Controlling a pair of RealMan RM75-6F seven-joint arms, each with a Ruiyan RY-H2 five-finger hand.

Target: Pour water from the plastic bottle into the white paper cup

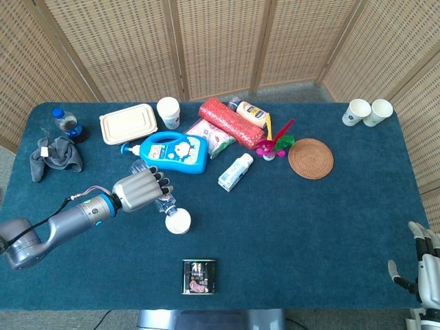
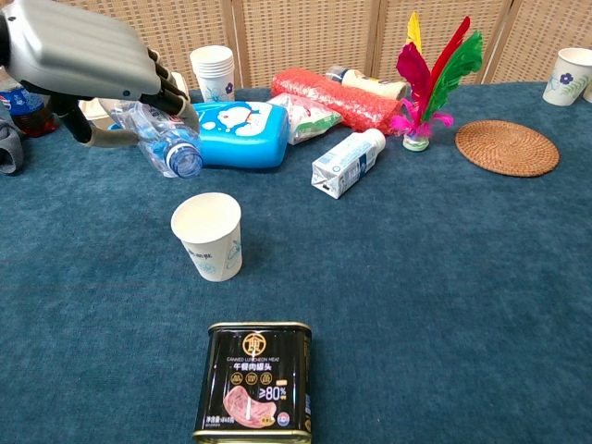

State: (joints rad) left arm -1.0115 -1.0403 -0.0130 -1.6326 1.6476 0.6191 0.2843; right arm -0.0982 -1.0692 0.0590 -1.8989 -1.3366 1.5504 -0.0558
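Bottle (image 2: 159, 143) of clear plastic, tilted mouth-down in the left hand (image 1: 136, 190) (fingers wrapped round its body), sits above and just left of the white paper cup (image 2: 208, 235), upright on the blue cloth. The right hand (image 1: 425, 271) hangs over the table's near corner, fingers apart.

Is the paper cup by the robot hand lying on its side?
No, the white paper cup stands upright on the table, its open mouth facing up, below the robot hand.
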